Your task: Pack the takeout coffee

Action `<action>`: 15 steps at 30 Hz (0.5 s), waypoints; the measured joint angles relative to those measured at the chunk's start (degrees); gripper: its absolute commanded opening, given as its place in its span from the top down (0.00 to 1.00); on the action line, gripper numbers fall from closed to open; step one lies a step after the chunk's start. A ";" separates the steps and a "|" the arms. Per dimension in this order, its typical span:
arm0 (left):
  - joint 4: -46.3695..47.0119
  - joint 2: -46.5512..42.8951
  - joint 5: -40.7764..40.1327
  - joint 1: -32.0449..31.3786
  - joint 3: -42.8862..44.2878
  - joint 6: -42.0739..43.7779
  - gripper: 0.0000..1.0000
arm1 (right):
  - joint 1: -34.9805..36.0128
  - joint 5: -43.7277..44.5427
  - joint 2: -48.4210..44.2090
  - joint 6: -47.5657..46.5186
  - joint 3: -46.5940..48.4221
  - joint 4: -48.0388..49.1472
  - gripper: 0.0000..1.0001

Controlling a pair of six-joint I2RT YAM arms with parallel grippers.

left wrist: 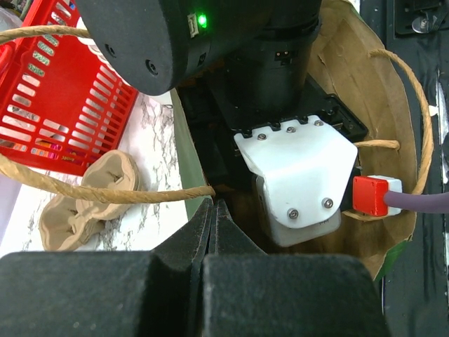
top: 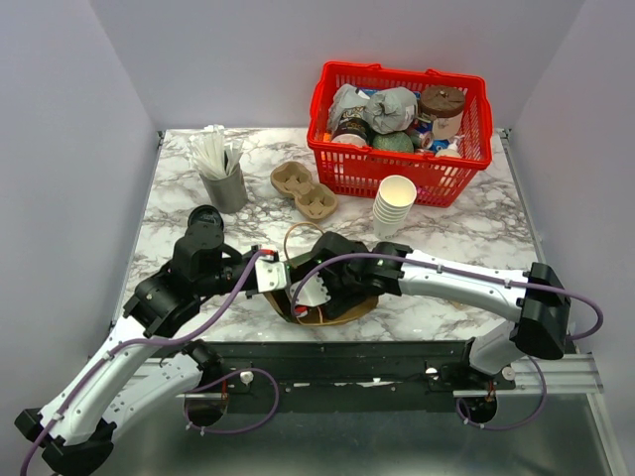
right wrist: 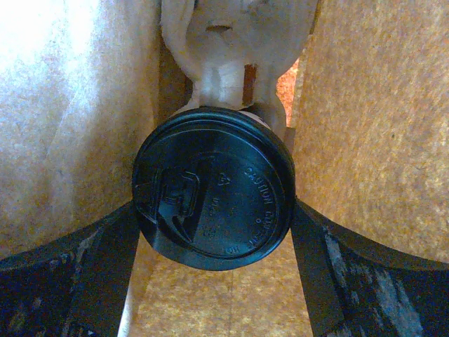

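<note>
Coffee cup (right wrist: 214,189), black lid on, sits deep inside the brown paper bag (right wrist: 372,126). R jaws clamped on it, one finger at each side of the lid. Pulp carrier (right wrist: 224,49) is just beyond the cup, also in the bag. Bag is on the table (top: 466,233) by the near edge. L jaws together, pinching the bag rim next to the twine handle (left wrist: 105,193). Further back: spare carrier (top: 303,190), stack of white cups (top: 396,205), red basket (top: 397,174), grey pot (top: 228,188) w/ white sticks.

Cup lid (right wrist: 214,189) hiding everything beneath, red basket (left wrist: 63,91) cut off at frame edge
</note>
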 measured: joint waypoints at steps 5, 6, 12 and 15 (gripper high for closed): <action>-0.13 0.81 0.02 0.00 0.00 0.35 1.00 | -0.39 -0.31 0.13 -0.09 -1.18 1.70 0.44; -0.13 0.98 0.04 0.00 0.00 0.37 1.00 | -0.50 -0.31 0.24 -0.17 -1.31 2.01 0.43; -0.11 1.68 0.04 0.00 0.31 0.50 1.00 | -1.79 -0.70 0.37 -1.09 -2.19 3.23 0.36; -0.15 1.73 0.04 0.00 0.48 0.63 1.00 | -2.34 -1.01 -0.07 -1.70 -2.91 3.69 0.28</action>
